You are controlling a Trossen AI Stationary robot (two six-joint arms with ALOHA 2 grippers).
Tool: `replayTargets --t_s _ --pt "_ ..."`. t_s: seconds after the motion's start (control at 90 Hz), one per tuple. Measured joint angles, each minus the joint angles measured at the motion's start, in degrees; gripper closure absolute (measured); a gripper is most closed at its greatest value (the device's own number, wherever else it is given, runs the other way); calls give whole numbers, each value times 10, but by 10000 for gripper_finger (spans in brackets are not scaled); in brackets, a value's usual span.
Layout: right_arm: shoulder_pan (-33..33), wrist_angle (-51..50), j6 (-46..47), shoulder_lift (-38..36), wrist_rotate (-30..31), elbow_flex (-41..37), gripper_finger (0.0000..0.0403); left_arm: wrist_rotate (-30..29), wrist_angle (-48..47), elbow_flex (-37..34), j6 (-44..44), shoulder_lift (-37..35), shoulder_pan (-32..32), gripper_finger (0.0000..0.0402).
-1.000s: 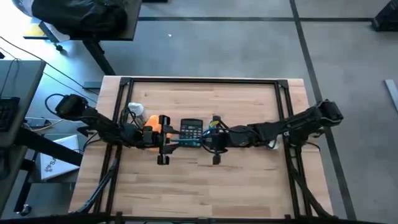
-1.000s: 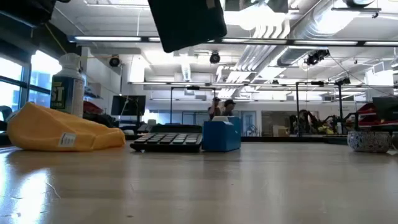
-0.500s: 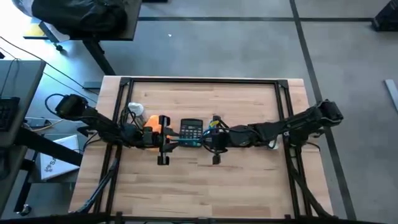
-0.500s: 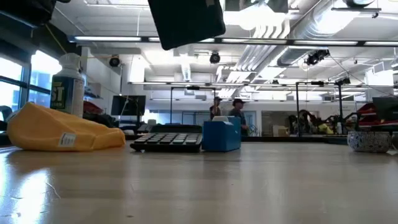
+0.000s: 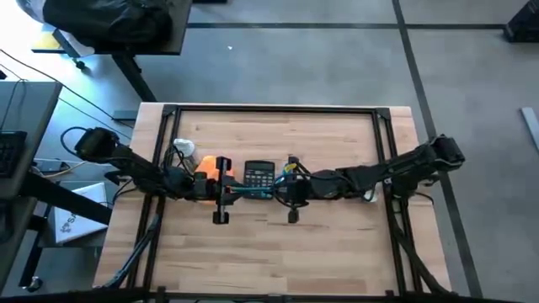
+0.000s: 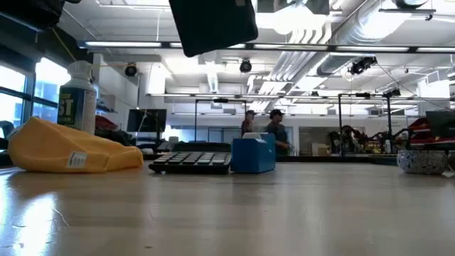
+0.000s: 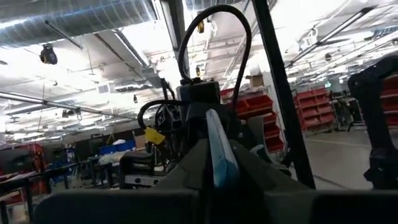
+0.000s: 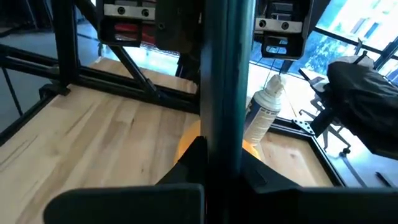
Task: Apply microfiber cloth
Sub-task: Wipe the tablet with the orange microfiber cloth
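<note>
Two end effectors (image 5: 253, 193) above calculator (image 5: 259, 175), between microfiber cloth (image 6: 67, 151) and blue box (image 6: 253, 154).

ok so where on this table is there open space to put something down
The near strip of the table is bare wood, and so is the far strip just inside the black frame. The middle row is crowded: spray bottle, microfiber cloth, calculator, blue box, with the left gripper and right gripper meeting there.
</note>
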Motion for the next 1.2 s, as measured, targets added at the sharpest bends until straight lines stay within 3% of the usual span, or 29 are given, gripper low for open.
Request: replayTargets --t_s 0.933,1.2 --pt "1 2 3 0 1 0 401 6 7 -1 -5 0 -1 345" --pt "1 2 3 0 1 0 401 15 9 -1 4 0 -1 319"
